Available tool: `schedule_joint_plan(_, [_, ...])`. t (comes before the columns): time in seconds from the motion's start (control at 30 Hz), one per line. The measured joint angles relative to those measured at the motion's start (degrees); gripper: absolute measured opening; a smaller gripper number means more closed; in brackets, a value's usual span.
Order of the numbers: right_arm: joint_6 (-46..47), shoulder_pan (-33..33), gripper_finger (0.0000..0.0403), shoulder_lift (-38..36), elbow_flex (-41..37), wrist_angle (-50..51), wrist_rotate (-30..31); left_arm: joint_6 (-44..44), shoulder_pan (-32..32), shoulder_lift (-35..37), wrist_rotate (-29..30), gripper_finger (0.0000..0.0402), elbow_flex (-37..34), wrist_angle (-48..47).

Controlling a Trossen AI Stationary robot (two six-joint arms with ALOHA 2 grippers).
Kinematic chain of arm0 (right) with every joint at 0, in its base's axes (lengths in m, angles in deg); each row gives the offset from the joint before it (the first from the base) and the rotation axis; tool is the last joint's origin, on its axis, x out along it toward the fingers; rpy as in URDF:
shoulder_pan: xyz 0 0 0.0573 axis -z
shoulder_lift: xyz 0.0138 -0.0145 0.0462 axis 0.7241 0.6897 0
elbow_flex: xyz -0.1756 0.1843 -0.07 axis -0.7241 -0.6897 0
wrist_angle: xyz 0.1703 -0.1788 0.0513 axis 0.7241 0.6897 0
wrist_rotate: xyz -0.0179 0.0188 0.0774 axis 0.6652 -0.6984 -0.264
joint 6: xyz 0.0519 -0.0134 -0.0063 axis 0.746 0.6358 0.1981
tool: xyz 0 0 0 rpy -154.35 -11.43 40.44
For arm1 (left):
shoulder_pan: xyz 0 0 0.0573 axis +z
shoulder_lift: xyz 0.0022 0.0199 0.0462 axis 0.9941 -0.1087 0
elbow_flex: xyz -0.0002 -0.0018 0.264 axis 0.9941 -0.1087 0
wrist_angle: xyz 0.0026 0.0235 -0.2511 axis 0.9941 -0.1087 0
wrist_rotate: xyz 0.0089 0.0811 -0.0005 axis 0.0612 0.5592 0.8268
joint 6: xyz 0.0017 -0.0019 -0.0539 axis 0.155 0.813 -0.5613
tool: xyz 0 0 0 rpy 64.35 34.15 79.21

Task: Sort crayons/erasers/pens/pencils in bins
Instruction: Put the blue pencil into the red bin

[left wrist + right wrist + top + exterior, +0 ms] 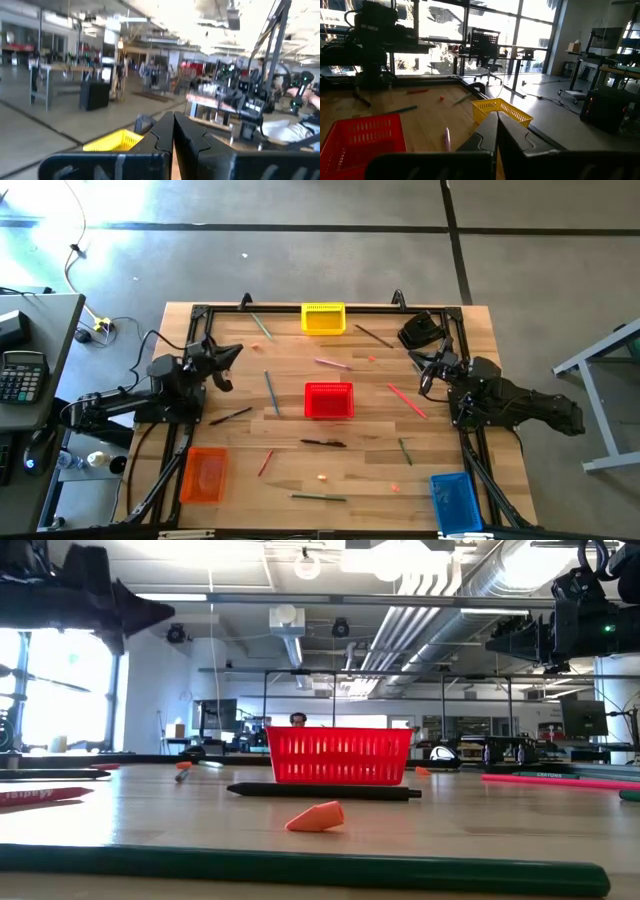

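At the start: left claw (232, 352) moving, right claw (428, 373) waiting, both closed, empty. Next, open over a pencil (271, 392).

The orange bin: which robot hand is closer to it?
Left. The left gripper hangs shut over the table's left side, on the orange bin's side. The right gripper, also shut, is across the table.

Four baskets are sitting on the table: yellow (323, 318), red (329, 400), orange (204, 474) and blue (454, 501). Two black pens are lying there, one left (230, 416), one central (323, 442).
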Motion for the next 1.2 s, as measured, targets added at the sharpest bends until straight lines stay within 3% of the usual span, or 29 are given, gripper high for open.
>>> schedule_joint_plan(0.3, [0.0, 0.0, 0.0000, 0.0, 0.0, 0.0, 0.0, -4.8, 0.0, 0.0, -0.6, 0.0001, 0.0, 8.1])
schedule_joint_plan(0.43, [0.0, 0.0, 0.0000, 0.0, 0.0, 0.0, 0.0, -9.8, -0.1, -1.5, -7.4, 0.0001, 0.5, 8.4])
schedule_joint_plan(0.73, [0.0, 0.0, 0.0000, 0.0, 0.0, 0.0, 0.0, -12.2, -0.4, -18.0, -2.0, 0.0000, 5.6, 7.4])
schedule_joint_plan(0.93, [0.0, 0.0, 0.0000, 0.0, 0.0, 0.0, 0.0, -14.0, -2.1, -32.8, -0.5, 0.0000, 14.9, -0.6])
schedule_joint_plan(1.2, [0.0, 0.0, 0.0000, 0.0, 0.0, 0.0, 0.0, -25.2, -4.5, -45.5, 2.2, 0.0000, 27.6, -22.9])
